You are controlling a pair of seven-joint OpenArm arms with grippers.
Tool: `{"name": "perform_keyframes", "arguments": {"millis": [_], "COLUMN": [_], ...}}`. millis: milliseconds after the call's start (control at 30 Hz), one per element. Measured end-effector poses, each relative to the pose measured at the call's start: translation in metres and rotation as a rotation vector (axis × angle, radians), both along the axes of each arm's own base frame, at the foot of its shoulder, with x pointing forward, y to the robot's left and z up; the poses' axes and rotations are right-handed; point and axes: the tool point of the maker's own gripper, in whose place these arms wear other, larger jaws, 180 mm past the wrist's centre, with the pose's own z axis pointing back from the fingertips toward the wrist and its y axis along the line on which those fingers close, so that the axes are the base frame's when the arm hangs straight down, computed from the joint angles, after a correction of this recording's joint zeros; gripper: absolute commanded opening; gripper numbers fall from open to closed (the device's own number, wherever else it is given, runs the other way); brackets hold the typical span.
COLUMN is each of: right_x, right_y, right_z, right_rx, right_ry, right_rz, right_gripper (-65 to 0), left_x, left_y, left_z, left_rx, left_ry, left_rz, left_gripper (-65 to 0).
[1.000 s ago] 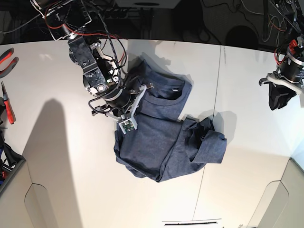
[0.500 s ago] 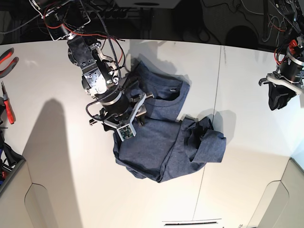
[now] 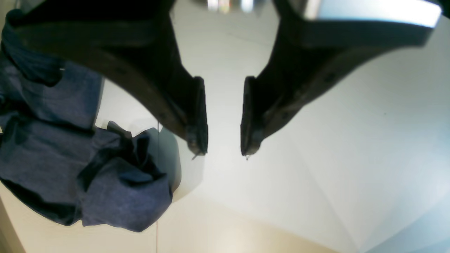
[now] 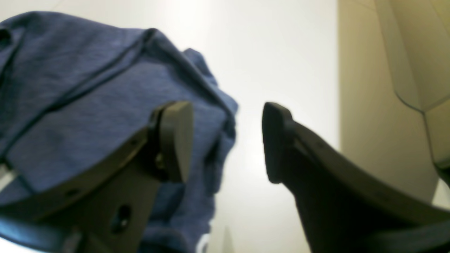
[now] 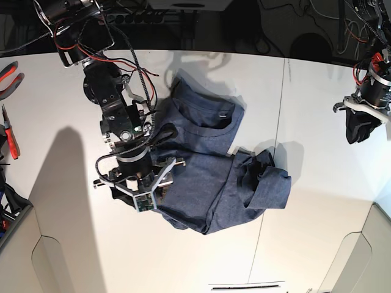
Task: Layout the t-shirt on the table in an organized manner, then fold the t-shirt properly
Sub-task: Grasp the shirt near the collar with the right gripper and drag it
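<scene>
So the t-shirt (image 5: 211, 177) is sitting crumpled in the middle of the table (image 5: 61, 201), nowhere near flat. The collar end points toward the far side, the body is rumpled, and one side is bunched into a thick folded lump right at the thin dark seam line (image 5: 269, 183) that runs across the tabletop.

My right gripper (image 5: 142, 196) is raised over the shirt's edge on the side away from that lump. Through the right wrist camera the right gripper (image 4: 226, 142) has its jaws spread apart with a clear gap of white table between them. One fingertip (image 4: 175, 138) sits over the blue fabric (image 4: 88, 95), the other is over bare table, and nothing is pinched. Whether that finger is actually touching the cloth, I can't tell, the view is pretty blurry.

My left gripper (image 5: 360, 116) is way off at the far side of the table, well apart from the shirt. In its own wrist view the left gripper (image 3: 224, 146) is parted too, with a narrow gap between the dark tips and only white tabletop under them. The shirt (image 3: 52, 147) shows up off to the side in that view, bunched lump and all.

There are also some red-handled pliers (image 5: 9, 110) lying at the table's edge beyond my right arm.
</scene>
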Motion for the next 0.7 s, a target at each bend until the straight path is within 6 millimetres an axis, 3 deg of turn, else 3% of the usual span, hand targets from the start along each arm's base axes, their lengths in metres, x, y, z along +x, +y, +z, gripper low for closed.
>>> {"name": "perform_keyframes", "arguments": {"millis": [133, 233, 500, 700], "right_x": [0.001, -0.004, -0.012, -0.017], "right_y": [-0.034, -0.045, -0.014, -0.015], "right_z": [-0.021, -0.039, -0.054, -0.065], "right_rx": [0.008, 0.051, 0.169, 0.164], "right_ry": [0.06, 0.124, 0.184, 0.216], "right_rz": [-0.103, -0.126, 0.014, 0.015], "right_gripper": [-33.6, -33.6, -33.6, -33.6], "left_x": [0.001, 0.001, 0.001, 0.001], "left_y": [0.0, 0.0, -0.001, -0.001], "left_z": [0.0, 0.001, 0.001, 0.001], "left_rx": [0.0, 0.0, -0.009, -0.009], "left_ry": [-0.002, -0.002, -0.007, -0.008], "left_rz": [0.0, 0.0, 0.0, 0.0], "left_gripper": [-45.2, -45.2, -45.2, -45.2]}}
